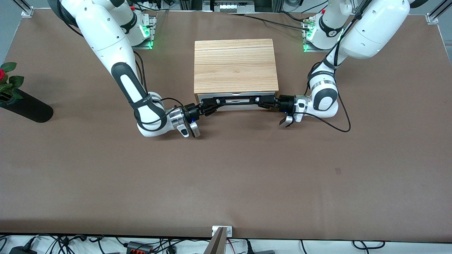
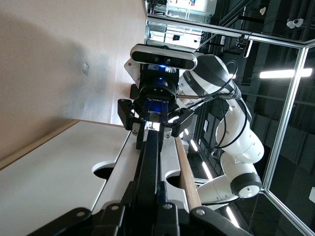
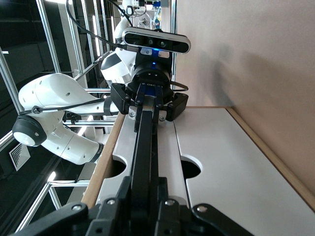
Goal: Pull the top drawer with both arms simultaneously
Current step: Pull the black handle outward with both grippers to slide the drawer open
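A: Left gripper [image 1: 261, 102] noted clamped on the handle [image 1: 237, 100] at the end toward the left arm; right gripper [image 1: 212, 104] still closing on the same bar at its other end. Only the left jaws are seen closed round the bar

B: Drawer [image 1: 236, 106] placed where?

A: At the top of the box [image 1: 235, 65], mid-table, its white front turned to the front camera. It is judged shut or barely out; no wood inside is shown

B: Step in hand?

A: Grasp judged nearly complete, pull not yet begun. An even, level draw toward the front camera is called for from both arms together, or the drawer may be skewed and jammed

B: What is given by the wrist views alone?

A: In the left wrist view the bar [image 2: 147, 162] is seen running straight to the right gripper [image 2: 156, 129], with notches [image 2: 101, 172] in the panel edges. The same is mirrored in the right wrist view, left gripper [image 3: 150, 109] at the bar's end. Only the front view shows the box top, a vase [image 1: 24, 107] at the right arm's end, and both arms' reach
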`<state>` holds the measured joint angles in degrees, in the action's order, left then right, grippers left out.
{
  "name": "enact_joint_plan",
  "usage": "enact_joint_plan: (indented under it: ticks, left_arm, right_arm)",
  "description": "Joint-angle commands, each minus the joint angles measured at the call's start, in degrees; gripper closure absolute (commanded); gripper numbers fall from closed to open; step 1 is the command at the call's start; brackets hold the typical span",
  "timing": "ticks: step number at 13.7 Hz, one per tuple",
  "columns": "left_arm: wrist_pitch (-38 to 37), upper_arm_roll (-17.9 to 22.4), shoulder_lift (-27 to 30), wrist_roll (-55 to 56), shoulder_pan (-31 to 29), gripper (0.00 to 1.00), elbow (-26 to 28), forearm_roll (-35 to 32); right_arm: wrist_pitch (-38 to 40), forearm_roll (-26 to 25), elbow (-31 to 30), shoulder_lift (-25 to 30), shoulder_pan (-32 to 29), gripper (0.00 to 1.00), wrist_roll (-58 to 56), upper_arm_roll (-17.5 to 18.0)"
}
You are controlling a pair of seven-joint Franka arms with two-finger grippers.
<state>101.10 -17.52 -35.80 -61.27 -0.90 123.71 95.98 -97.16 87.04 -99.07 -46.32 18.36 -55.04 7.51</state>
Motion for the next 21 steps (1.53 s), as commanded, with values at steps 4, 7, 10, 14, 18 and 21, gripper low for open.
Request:
enact_joint_plan:
  ticks: [4, 7, 10, 14, 18, 21]
  left_arm:
    - [-0.2, -0.7, 1.0, 1.8, -0.6, 0.93, 1.2, 1.6]
    - [-0.2, -0.7, 1.1, 1.9, -0.4, 0.94, 1.0, 1.5]
    - [-0.2, -0.7, 1.0, 2.5, -0.2, 0.95, 0.5, 1.5]
    - [0.1, -0.3, 0.5, 5.4, -0.3, 0.95, -3.1, 1.3]
    - [0.2, 0.2, -2.2, 8.4, -0.3, 0.95, -8.6, 0.7]
    - [0.2, 1.0, -4.1, 9.8, -0.2, 0.95, -12.0, 0.6]
  right_arm:
    - [-0.3, 0.7, -1.6, 1.8, -1.1, 0.86, 0.5, -0.1]
    - [-0.4, 0.8, -1.5, 1.9, -1.5, 0.87, 0.5, -0.1]
    - [-1.9, 1.1, 0.9, 1.9, -1.7, 0.87, 0.5, -0.2]
    - [-3.2, 5.2, 2.0, 2.1, -2.5, 0.87, -0.2, -0.4]
    - [-10.1, 9.5, 3.4, 2.1, -2.0, 0.86, -1.6, -0.3]
    - [-10.8, 10.3, 3.5, 2.0, -2.2, 0.86, -2.6, -0.2]
